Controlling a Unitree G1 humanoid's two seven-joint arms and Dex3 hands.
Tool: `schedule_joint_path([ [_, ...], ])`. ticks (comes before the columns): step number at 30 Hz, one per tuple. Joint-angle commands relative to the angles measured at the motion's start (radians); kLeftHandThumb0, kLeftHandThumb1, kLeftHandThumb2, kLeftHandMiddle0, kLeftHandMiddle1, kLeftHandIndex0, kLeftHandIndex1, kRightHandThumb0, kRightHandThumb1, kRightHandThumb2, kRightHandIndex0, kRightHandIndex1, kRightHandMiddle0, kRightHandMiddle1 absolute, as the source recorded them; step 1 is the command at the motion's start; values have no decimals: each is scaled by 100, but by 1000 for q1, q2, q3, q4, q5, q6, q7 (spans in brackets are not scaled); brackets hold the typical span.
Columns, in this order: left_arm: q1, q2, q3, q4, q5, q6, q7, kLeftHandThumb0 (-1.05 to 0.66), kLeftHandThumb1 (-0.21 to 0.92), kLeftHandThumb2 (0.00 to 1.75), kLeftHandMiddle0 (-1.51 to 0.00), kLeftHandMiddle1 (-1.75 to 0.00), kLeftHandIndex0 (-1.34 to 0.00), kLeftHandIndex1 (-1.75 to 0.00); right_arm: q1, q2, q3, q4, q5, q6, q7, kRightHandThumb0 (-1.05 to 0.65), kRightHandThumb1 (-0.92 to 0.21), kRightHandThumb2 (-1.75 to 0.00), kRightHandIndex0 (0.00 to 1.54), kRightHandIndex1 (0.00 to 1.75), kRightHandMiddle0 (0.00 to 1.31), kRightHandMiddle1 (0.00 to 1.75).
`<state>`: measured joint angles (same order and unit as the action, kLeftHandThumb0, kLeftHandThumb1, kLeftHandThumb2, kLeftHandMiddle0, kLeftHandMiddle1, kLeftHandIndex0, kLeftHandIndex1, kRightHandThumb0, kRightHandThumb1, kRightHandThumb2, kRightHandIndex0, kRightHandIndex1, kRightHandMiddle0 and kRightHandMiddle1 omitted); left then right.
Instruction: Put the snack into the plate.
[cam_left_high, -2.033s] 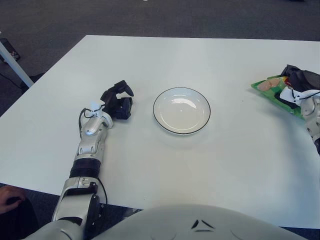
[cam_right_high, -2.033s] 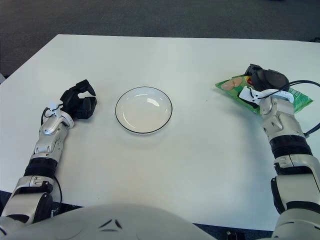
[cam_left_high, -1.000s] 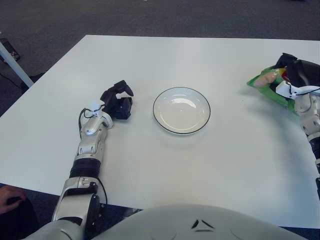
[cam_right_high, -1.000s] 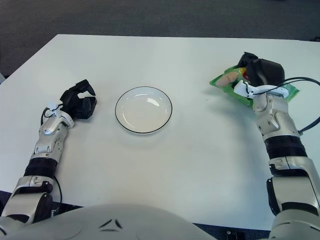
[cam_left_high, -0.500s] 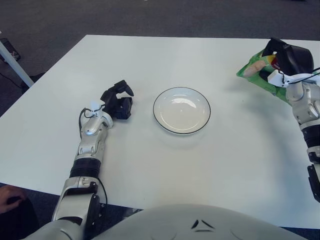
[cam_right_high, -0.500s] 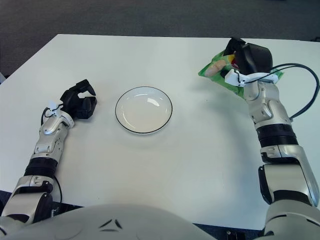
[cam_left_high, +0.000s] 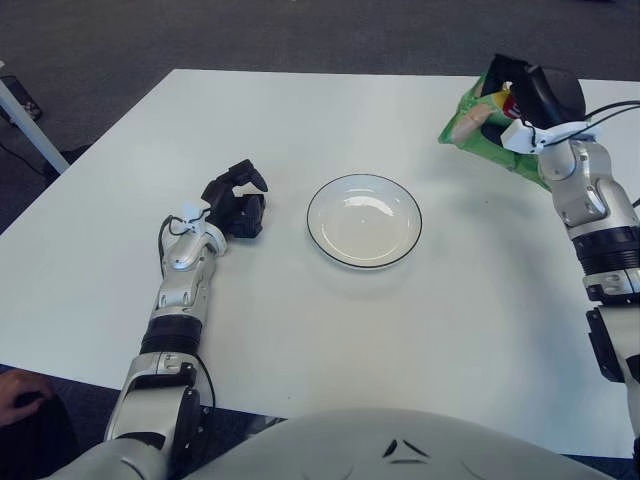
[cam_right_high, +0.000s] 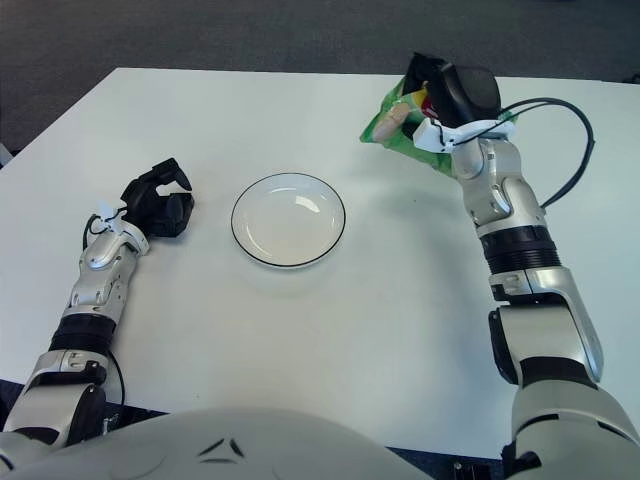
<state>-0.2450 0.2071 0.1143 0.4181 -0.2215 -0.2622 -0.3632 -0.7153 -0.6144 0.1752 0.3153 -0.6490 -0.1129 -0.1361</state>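
A green snack bag is held in my right hand, lifted above the table at the far right; it also shows in the right eye view. The fingers are curled around the bag's upper edge. A white plate with a dark rim sits empty in the middle of the white table, to the left of and nearer than the bag. My left hand rests on the table left of the plate, fingers curled, holding nothing.
The white table stretches to near and far edges; dark carpet lies beyond it. A white table leg stands at the far left. A cable loops from my right wrist.
My right hand has lifted the snack bag off the table and carried it up and left toward the plate. The left hand has not moved.
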Motion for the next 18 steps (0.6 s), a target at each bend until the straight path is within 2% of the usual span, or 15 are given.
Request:
schedule_joint_path([
  [1, 93, -67, -19, 82, 10, 15, 13, -51, 23, 142, -133, -175, -68, -175, -32, 34, 16, -61, -17, 9, 15, 0, 7, -174, 90, 170, 69, 175],
  [7, 87, -72, -15, 81, 0, 28, 17, -51, 25, 140, -135, -175, -67, -175, -46, 96, 62, -179, -58, 76, 93, 0, 9, -175, 93, 165, 70, 175],
  [12, 84, -75, -15, 88, 4, 21, 20, -50, 27, 138, -135, -175, -66, -175, -78, 126, 87, -133, -46, 35, 116, 0, 7, -174, 91, 169, 69, 175],
  [18, 79, -75, -16, 98, 8, 13, 18, -50, 27, 137, -135, -175, -65, -175, -74, 169, 117, -135, -47, -2, 124, 0, 6, -174, 88, 174, 68, 175],
])
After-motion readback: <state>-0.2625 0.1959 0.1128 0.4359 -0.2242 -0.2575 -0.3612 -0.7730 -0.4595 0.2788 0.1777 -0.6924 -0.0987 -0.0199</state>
